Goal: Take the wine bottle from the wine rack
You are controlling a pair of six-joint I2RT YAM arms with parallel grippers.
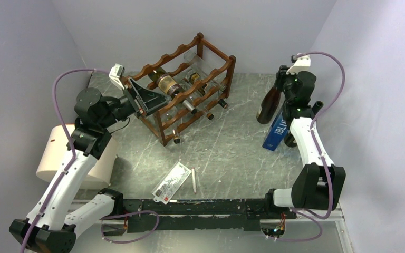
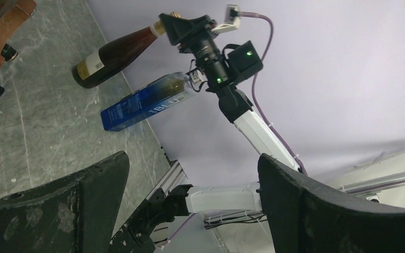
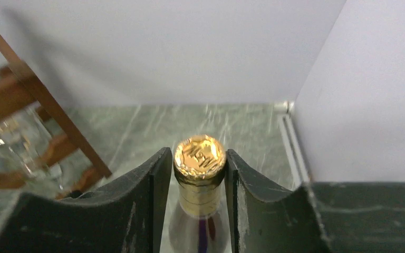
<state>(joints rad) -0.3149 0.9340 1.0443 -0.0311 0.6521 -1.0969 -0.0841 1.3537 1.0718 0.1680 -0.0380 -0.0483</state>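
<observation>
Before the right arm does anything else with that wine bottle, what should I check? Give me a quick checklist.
1. Grip: the right gripper has its jaws opening around the gold-capped neck of the wine bottle. Not ok.
2. Bottle off the wine rack: it is well to the right, apart from the rack. Ok.
3. Bottle base resting on the table: cannot tell.
4. Room beside the bottle: the blue box stands close by. Not ok.
5. Left gripper: jaws open and empty, beside the rack. Ok.
</observation>
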